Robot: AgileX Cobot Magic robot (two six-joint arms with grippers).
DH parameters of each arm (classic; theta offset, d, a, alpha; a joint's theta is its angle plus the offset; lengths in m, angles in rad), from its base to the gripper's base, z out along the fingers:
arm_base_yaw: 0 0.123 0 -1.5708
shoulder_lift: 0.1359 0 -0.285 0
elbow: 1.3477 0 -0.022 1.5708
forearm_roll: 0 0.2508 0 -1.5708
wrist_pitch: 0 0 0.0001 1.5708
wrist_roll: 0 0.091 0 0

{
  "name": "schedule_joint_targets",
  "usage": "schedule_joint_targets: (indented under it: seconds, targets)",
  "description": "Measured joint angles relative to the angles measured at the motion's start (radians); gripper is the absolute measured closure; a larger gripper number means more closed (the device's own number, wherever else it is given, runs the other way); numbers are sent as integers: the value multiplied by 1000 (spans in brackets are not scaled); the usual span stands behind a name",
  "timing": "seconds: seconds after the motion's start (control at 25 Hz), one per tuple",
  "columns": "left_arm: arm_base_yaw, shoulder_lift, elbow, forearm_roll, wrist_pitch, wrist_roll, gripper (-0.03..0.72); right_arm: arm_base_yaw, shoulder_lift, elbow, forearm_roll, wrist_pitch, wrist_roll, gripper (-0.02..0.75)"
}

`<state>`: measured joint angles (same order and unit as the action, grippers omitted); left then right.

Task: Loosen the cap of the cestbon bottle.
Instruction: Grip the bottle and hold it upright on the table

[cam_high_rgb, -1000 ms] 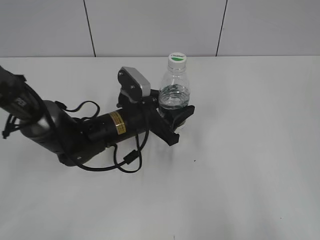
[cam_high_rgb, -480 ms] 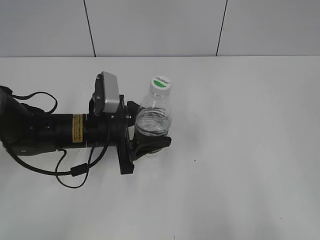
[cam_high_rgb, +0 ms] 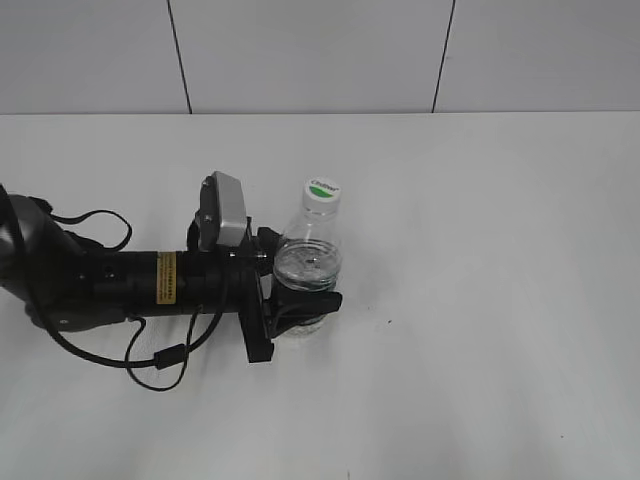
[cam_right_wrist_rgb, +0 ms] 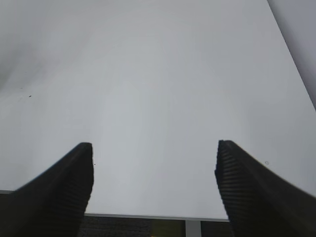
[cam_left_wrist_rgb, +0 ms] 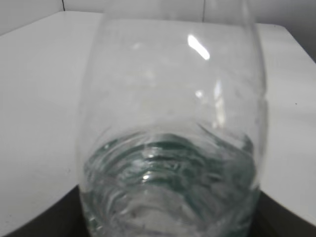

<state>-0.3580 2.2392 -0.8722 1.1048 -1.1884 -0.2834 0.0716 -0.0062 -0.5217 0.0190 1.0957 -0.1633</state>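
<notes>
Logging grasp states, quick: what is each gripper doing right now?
Left gripper: closed on the cestbon bottle.
Right gripper: open, holding nothing.

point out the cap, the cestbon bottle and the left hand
cap (cam_high_rgb: 322, 189), exterior view, green mark on top
cestbon bottle (cam_high_rgb: 310, 250), exterior view, clear shoulder
left hand (cam_high_rgb: 300, 305), exterior view, between its fingertips at the bottle's base

even, bright light; soft shadows on the table (cam_high_rgb: 480, 300); glare spots on the blurred cestbon bottle (cam_left_wrist_rgb: 173, 138) close-up.
</notes>
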Motion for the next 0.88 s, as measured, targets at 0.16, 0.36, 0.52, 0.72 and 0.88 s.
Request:
schedule_joint_targets:
  seconds: [0.16, 0.36, 0.52, 0.72, 0.88]
  targets:
    - [0, 32, -23, -10, -33, -1, 286, 0, 0, 0, 0, 0, 0, 150]
    - [0, 40, -35, -11, -37, -3, 286, 0, 0, 0, 0, 0, 0, 150]
    - [0, 62, -37, -29, -69, -3, 286, 0, 0, 0, 0, 0, 0, 150]
    - [0, 68, -37, -48, -77, -3, 286, 0, 0, 0, 0, 0, 0, 150]
    - [0, 69, -37, -43, -78, -3, 286, 0, 0, 0, 0, 0, 0, 150]
